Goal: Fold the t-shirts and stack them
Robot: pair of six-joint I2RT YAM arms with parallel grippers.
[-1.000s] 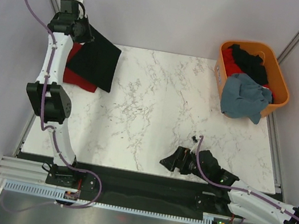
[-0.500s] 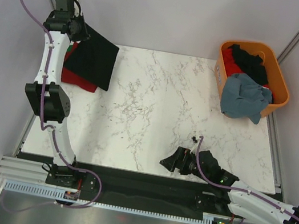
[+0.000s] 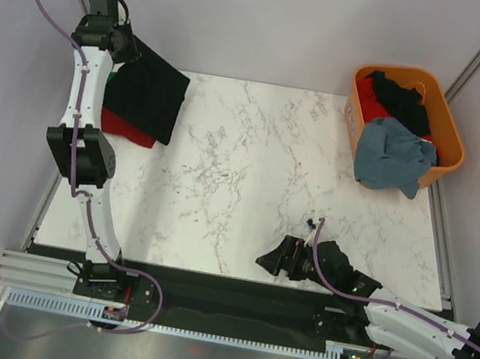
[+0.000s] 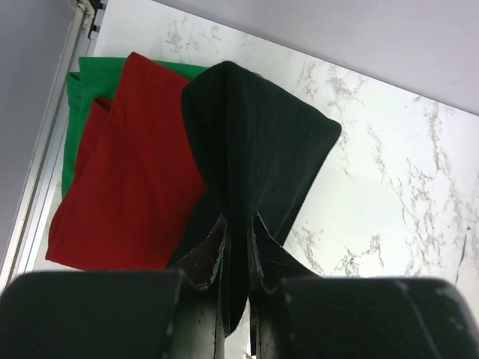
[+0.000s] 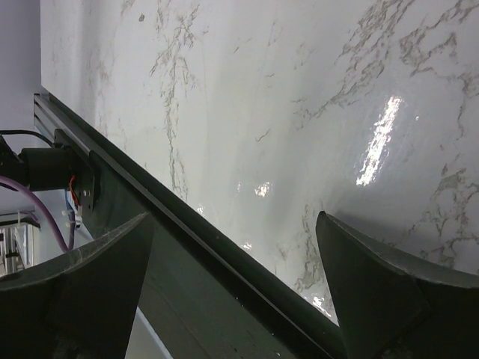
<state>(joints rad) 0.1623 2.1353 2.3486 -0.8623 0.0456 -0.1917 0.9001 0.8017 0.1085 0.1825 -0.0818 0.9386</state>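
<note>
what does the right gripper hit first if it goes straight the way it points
Likely the table near its front edge; nothing else shows between the right gripper's open fingers, though depth is unclear.

The green t-shirt (image 4: 78,93) lies mostly hidden under the dark red t-shirt (image 4: 127,187); the black t-shirt (image 4: 254,149) covers that one's right side

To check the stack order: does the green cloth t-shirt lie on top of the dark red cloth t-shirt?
No, the green cloth t-shirt only shows at the edges from under the dark red cloth t-shirt.
</note>
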